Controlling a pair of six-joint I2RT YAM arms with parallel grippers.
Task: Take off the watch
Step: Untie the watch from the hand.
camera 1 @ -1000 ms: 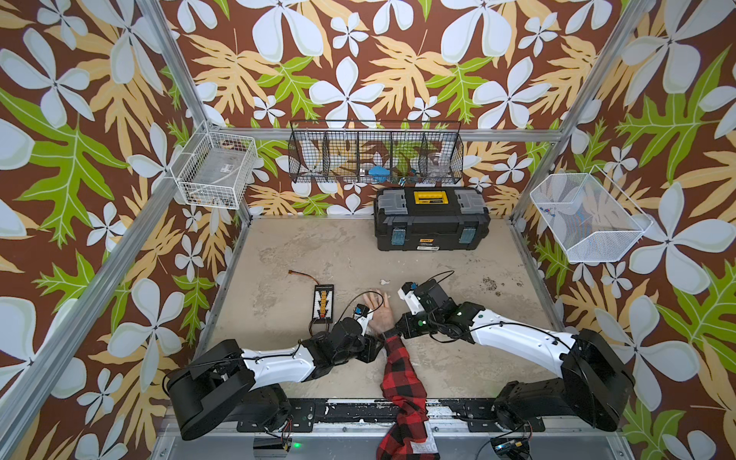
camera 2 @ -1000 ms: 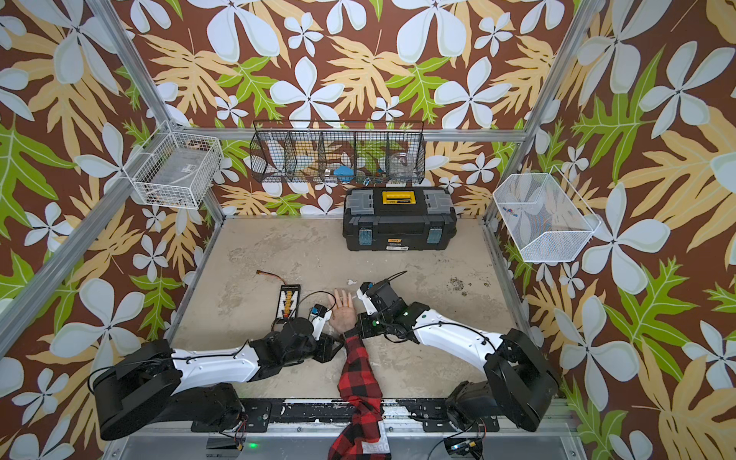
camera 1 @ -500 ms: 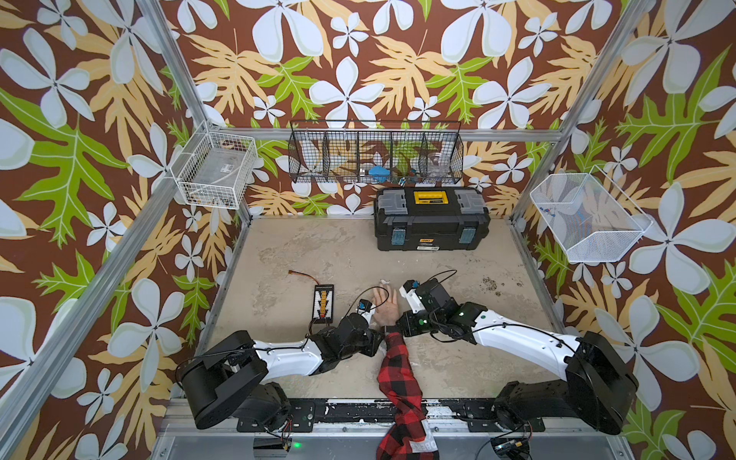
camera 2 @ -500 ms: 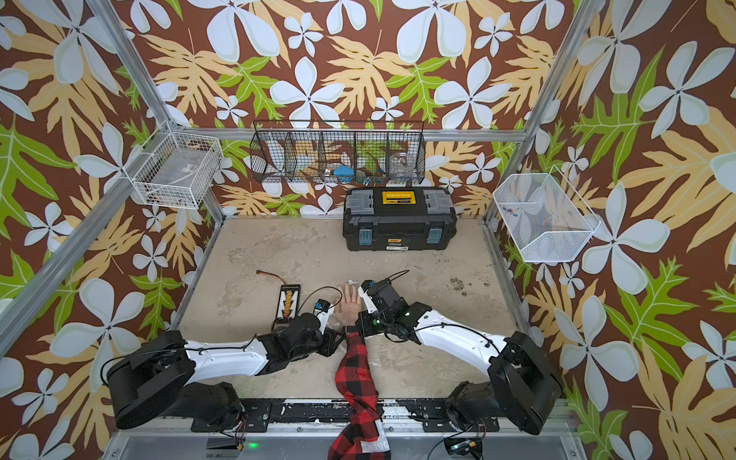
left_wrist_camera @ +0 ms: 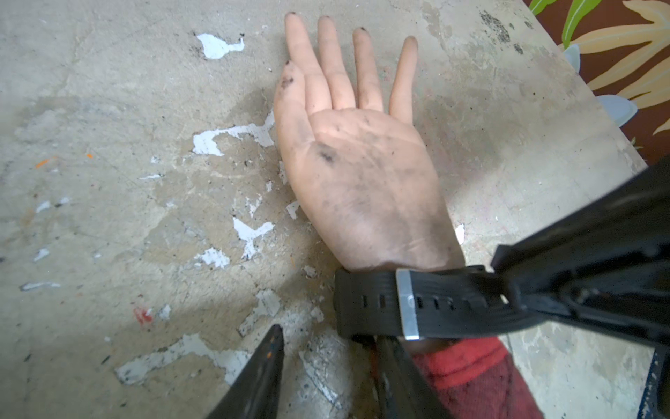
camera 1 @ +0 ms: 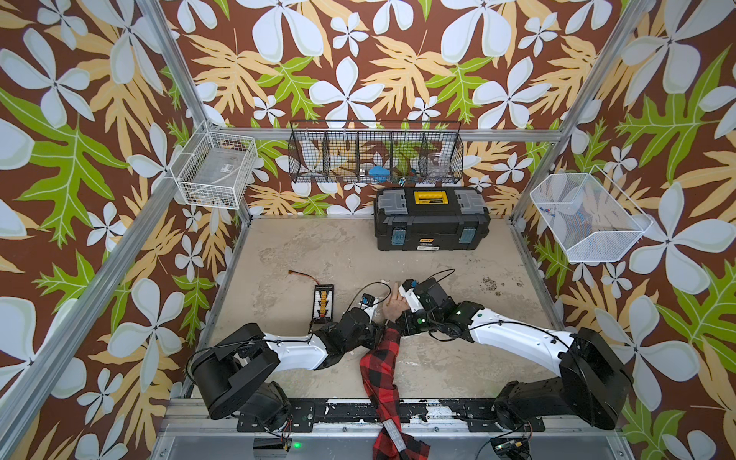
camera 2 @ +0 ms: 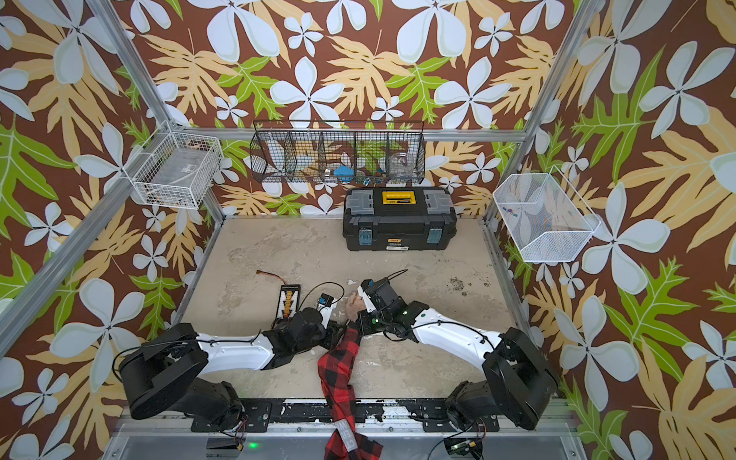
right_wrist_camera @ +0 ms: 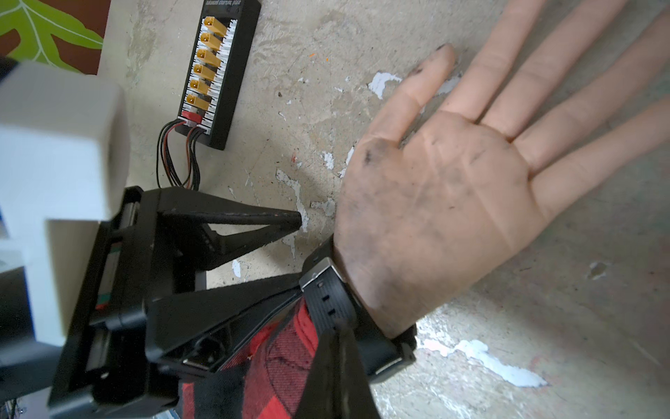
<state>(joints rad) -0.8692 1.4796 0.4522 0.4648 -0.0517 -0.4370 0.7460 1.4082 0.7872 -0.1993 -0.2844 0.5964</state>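
Black rubber-strap wristwatch (left_wrist_camera: 377, 304), buckled on flesh-coloured mannequin hand (left_wrist_camera: 362, 174). Right gripper (left_wrist_camera: 507, 288) stays clamped on it; left gripper (left_wrist_camera: 330, 339), jaws apart, has closed in: we expect unbuckling.

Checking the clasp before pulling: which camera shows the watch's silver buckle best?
Left wrist view: the silver buckle on the watch faces the camera, unobstructed. The right wrist view shows it obliquely at the wrist's edge. In both top views it is too small.
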